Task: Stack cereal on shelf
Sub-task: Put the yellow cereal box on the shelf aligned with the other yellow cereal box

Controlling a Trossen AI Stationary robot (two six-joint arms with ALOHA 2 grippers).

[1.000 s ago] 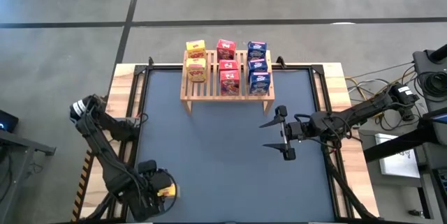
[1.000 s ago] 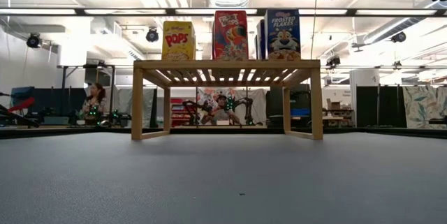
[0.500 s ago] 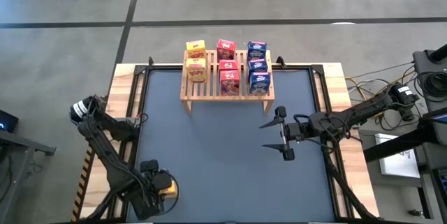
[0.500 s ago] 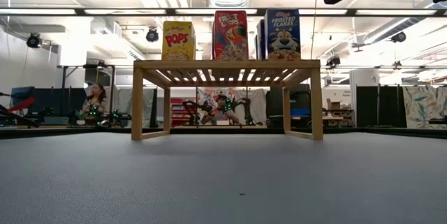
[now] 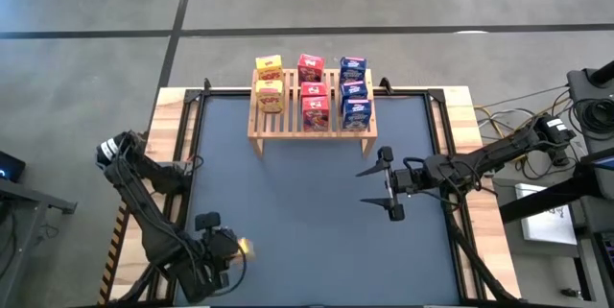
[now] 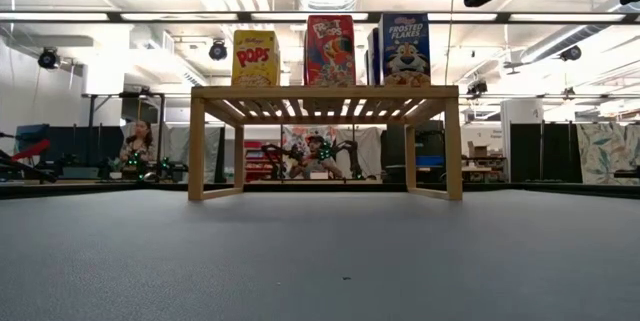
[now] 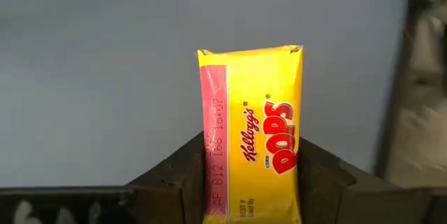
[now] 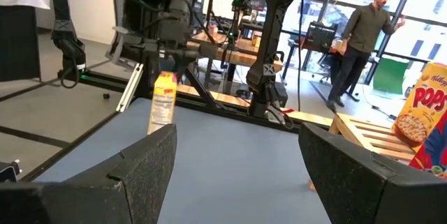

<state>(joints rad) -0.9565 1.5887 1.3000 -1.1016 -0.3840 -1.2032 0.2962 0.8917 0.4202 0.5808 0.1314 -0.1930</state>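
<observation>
The shelf point(image 5: 312, 106) stands at the table's far middle, carrying yellow point(image 5: 270, 85), red point(image 5: 313, 92) and blue cereal boxes point(image 5: 354, 89). In the low view their fronts stand upright on its slatted top point(image 6: 325, 96). At the near left corner my left gripper point(image 5: 228, 248) is shut on another yellow cereal box point(image 7: 251, 126), also seen from the right wrist as the yellow box point(image 8: 163, 102). My right gripper point(image 5: 365, 185) hovers open over the table's right middle, holding nothing. My left gripper pinches the yellow box between its two fingers point(image 7: 183, 178), one on each broad face, near one end of the box. The fingers come slanting down from above and lie along the box, which sticks out past them. Whether its free end point(image 7: 248, 53) touches the table I cannot tell.
The dark mat point(image 5: 307, 231) between the shelf and the near edge is bare. A wooden border point(image 5: 173, 126) frames the table. Cables and equipment point(image 5: 576, 126) lie off to the right. People and workbenches point(image 8: 360, 35) show in the room beyond.
My left gripper has shifted a little toward the table's far and right side and turned. The yellow box, earlier tucked under the gripper in the high view, now shows beside it on its right.
</observation>
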